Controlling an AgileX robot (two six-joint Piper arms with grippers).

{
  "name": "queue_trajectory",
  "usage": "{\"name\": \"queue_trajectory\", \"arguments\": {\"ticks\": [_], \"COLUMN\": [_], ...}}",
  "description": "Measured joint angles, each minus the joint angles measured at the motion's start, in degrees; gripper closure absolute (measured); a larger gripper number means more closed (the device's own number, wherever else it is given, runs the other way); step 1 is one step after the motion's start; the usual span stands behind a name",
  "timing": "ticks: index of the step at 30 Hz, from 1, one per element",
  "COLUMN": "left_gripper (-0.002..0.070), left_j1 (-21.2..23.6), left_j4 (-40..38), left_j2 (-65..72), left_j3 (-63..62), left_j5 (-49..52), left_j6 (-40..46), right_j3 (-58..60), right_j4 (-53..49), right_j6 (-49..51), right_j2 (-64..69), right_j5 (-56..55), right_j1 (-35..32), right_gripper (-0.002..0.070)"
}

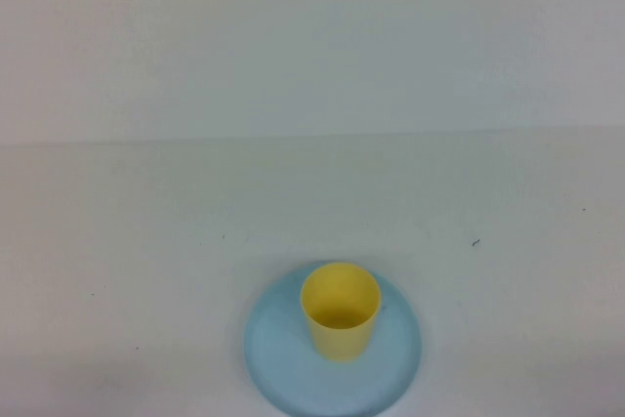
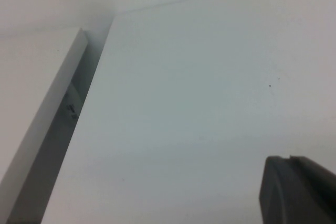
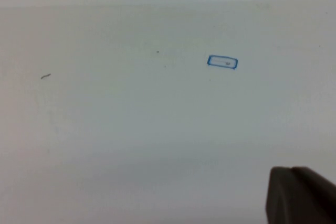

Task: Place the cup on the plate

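Observation:
The yellow cup [image 1: 339, 312] stands upright on the light blue plate [image 1: 278, 358] near the table's front edge in the high view, a little behind the plate's middle. Neither arm appears in that view. In the left wrist view my left gripper [image 2: 286, 159] is shut with nothing in it, above bare white table. The right wrist view has my right gripper [image 3: 289, 170] shut and empty over bare table too. Neither wrist view takes in the cup or the plate.
The white table's edge [image 2: 92, 103] runs beside a narrow gap and a second white surface [image 2: 31, 93] in the left wrist view. A small blue-outlined rectangle [image 3: 222, 62] is marked on the table in the right wrist view.

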Motion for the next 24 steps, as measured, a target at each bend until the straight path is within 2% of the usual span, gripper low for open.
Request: {"name": "queue_trajectory", "arguments": {"ticks": [3, 8, 10, 24], "left_gripper": [0.0673, 0.0673, 0.0673, 0.0673], "left_j1": [0.0, 0.0, 0.0, -0.4], "left_j4": [1.9, 10.5, 12.6, 11.0], "left_j2": [0.0, 0.0, 0.0, 0.0], "left_j3": [0.0, 0.0, 0.1, 0.1], "left_j5": [-1.2, -1.1, -0.8, 0.0], "left_j6": [-2.2, -17.6, -20.6, -14.4], "right_j3": [0.0, -0.1, -0.1, -0.1], "right_j4": [-0.1, -0.1, -0.1, -0.1], "right_j6": [-1.2, -3.8, -4.1, -4.3], "right_j2": [0.0, 0.0, 0.0, 0.0], "right_j5": [0.4, 0.7, 0.7, 0.7], "right_j1": [1.2, 3.0, 3.0, 3.0], "right_gripper": [0.0675, 0.0675, 0.0675, 0.0675]}}
